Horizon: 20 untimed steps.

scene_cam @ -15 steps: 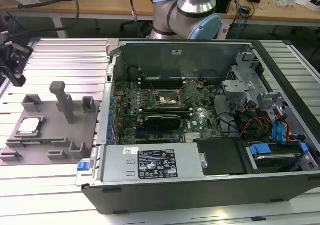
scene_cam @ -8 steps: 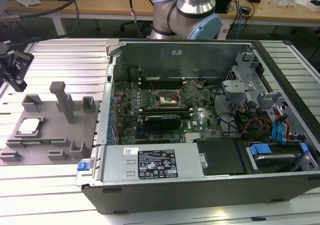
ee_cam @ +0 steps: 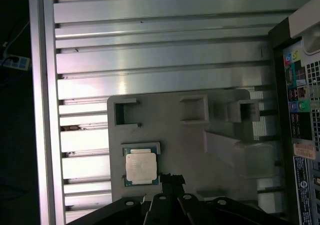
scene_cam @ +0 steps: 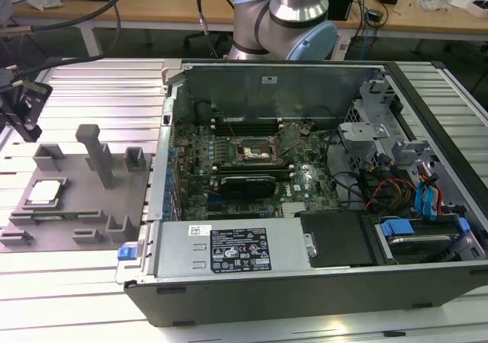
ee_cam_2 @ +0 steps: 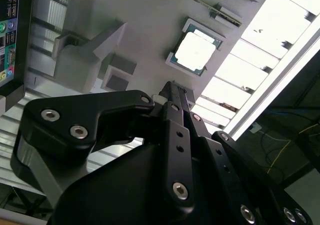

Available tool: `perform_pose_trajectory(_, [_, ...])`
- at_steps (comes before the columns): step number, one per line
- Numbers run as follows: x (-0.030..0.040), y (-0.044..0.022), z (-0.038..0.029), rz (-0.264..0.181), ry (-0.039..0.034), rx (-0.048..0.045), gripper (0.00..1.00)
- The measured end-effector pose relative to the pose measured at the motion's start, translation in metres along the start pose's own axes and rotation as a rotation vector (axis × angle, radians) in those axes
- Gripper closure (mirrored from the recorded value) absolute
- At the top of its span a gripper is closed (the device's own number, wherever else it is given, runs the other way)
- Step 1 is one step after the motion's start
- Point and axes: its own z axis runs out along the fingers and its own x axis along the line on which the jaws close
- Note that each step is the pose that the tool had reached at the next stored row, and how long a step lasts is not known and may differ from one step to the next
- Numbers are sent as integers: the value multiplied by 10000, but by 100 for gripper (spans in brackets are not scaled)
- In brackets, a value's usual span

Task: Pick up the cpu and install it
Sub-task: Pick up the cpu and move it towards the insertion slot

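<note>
The cpu (scene_cam: pixel 44 193) lies flat in a shallow pocket on the grey fixture plate (scene_cam: pixel 91 206), at the exterior view's left, outside the computer case. Its silvery top shows in both wrist views (ee_cam_2: pixel 196 51) (ee_cam: pixel 141 166). My gripper (scene_cam: pixel 25 126) hangs above the plate's far left corner, clear of the cpu. In both wrist views its black fingertips (ee_cam_2: pixel 172 89) (ee_cam: pixel 170 178) meet just beside the cpu's pocket with nothing between them, so it is shut and empty. The dark metal-framed socket (scene_cam: pixel 255 154) sits on the motherboard inside the case.
The open computer case (scene_cam: pixel 305 290) lies on its side on the ribbed aluminium table (scene_cam: pixel 91 76), with drive cages and cables at its right end. The fixture plate carries an upright grey post (scene_cam: pixel 97 154) and several small blocks. The arm's base (scene_cam: pixel 286 23) stands behind the case.
</note>
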Motion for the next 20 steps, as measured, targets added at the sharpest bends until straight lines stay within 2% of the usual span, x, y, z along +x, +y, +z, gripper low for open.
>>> perform_pose_trajectory(8, [20, -2, 21, 0, -8, -1, 89])
perform_pose_trajectory(13, [58, -7, 66, -2, -33, -2, 89])
perform_pose_trajectory(20, [82, -10, 89, -2, -36, -3, 89])
